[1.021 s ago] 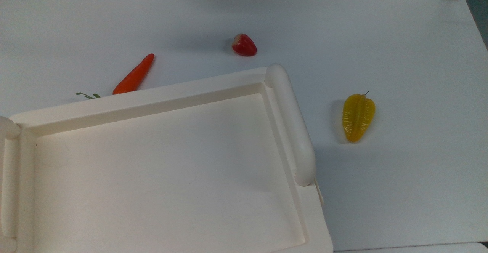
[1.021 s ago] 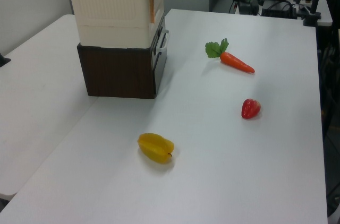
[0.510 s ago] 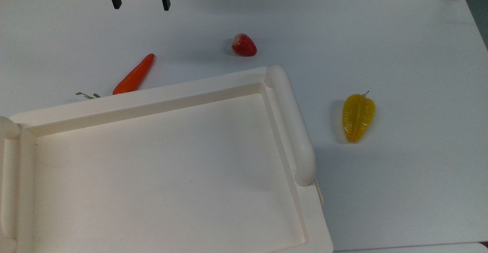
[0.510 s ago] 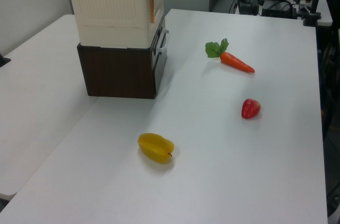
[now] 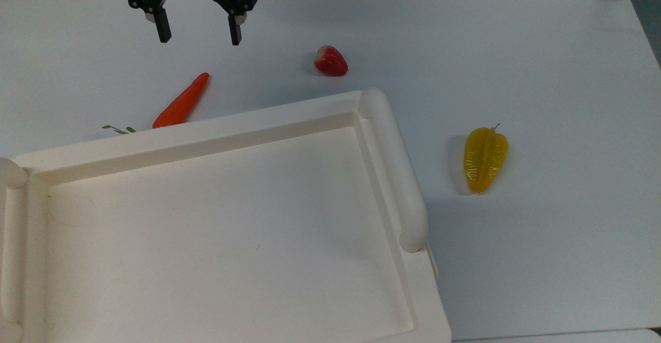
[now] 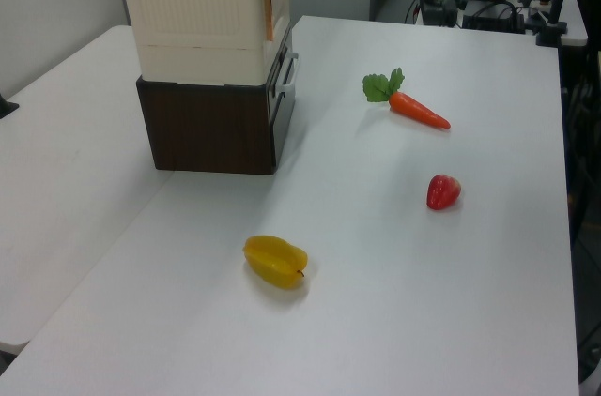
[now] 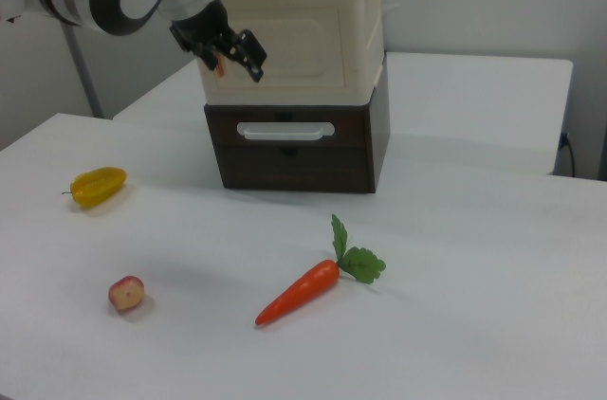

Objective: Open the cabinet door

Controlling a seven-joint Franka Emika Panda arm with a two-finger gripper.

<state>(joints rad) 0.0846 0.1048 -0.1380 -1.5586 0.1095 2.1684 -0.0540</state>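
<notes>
While its framed cream-white panel door [image 7: 285,47] sits flush and shut, the big cream-white plastic cabinet [image 7: 294,26] rests atop a dark brown drawer box [image 7: 299,149].
Just before the door in the right view, the black two-finger gripper [image 5: 199,35] hangs wide open, empty, above the white table [image 5: 516,48], beyond an orange toy carrot [image 5: 182,103].

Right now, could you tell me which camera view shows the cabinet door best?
The right view: the cabinet door faces the camera, closed. The left view catches it edge-on; the top view gives the cabinet from above, its recessed top.
</notes>
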